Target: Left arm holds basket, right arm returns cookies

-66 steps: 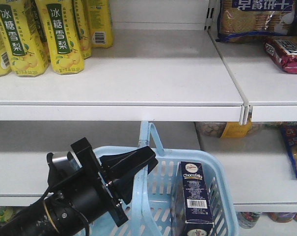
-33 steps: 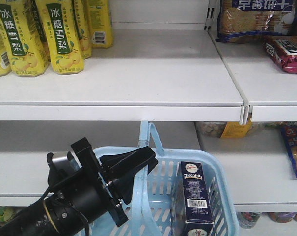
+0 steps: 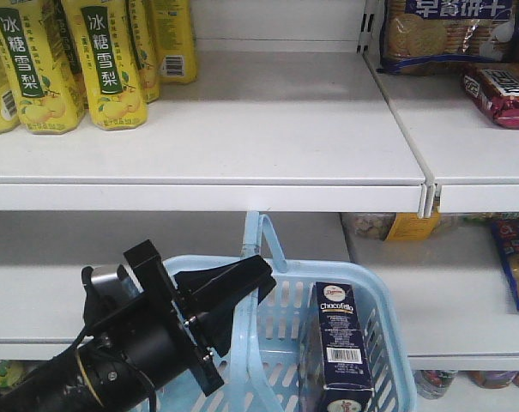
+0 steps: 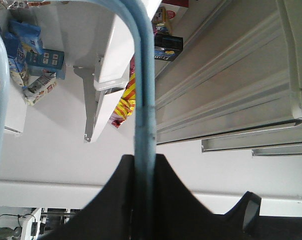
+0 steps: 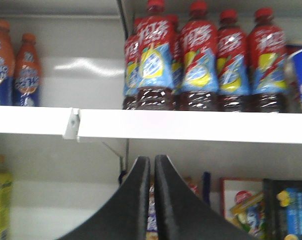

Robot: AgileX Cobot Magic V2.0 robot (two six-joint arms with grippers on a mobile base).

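White shop shelving (image 3: 268,129) in two tiers fills the background, with yellow drink cartons (image 3: 105,60) at the upper tier's left end. Basket (image 3: 395,343): light blue plastic, slotted walls, rounded rim, pale hoop handle (image 4: 143,90) raised, in front of the lower tier. Left gripper (image 4: 142,167): black wedge fingers clamped on the handle, one on each side. Cookies (image 3: 340,343): dark navy carton, upright inside the basket beside its right wall; round red-white logo at top, pale lettering beneath, white barcode patch lower down. Right gripper (image 5: 152,170): fingers almost together, nothing between them, facing a shelf of red-capped bottles (image 5: 200,55).
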